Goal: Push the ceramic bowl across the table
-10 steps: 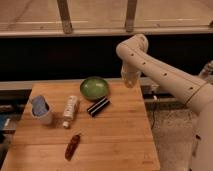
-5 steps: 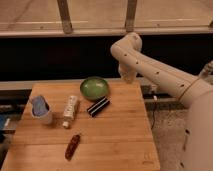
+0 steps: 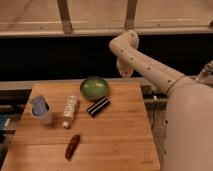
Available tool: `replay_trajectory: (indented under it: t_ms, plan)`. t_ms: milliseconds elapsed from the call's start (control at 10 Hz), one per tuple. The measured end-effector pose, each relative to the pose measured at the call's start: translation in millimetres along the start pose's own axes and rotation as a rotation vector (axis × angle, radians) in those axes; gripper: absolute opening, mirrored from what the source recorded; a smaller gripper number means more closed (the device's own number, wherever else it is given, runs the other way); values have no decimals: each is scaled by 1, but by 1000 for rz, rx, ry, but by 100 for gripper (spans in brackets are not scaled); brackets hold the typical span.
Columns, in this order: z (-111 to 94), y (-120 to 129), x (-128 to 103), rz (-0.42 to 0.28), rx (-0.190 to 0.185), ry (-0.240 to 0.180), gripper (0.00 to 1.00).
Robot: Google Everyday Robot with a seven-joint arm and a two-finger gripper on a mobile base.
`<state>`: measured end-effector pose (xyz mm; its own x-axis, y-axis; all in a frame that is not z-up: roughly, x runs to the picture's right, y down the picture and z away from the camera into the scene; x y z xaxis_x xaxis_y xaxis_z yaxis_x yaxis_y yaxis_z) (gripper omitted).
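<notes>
The green ceramic bowl [image 3: 94, 87] sits upright near the far edge of the wooden table [image 3: 115, 145], about mid-width. My white arm comes in from the right, bends high at an elbow, and points down. My gripper [image 3: 124, 71] hangs at its end, above the table's far edge, to the right of the bowl and a little behind it. It is apart from the bowl.
A black bar-shaped item [image 3: 98, 106] lies just in front of the bowl. A white bottle [image 3: 70, 109] lies on its side to the left of it. A white-grey cup with a blue inside [image 3: 41, 110] stands at the left edge. A red-brown item [image 3: 73, 146] lies near the front. A dark wall and a rail run behind the table.
My arm has swung left over the two earlier frames, bringing the gripper closer to the bowl's right side. The objects on the table have not moved.
</notes>
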<state>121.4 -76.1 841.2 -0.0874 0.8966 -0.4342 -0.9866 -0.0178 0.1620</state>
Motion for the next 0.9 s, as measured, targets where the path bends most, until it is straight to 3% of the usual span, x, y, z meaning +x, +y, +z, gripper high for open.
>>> replay_trajectory:
  t_ms: [200, 300, 700, 900]
  plan:
    - [15, 16, 8, -25, -101, 49, 0]
    - [16, 17, 8, -28, -117, 55, 0]
    - [17, 18, 9, -33, -113, 58, 0]
    - [31, 28, 8, -58, -93, 87, 0]
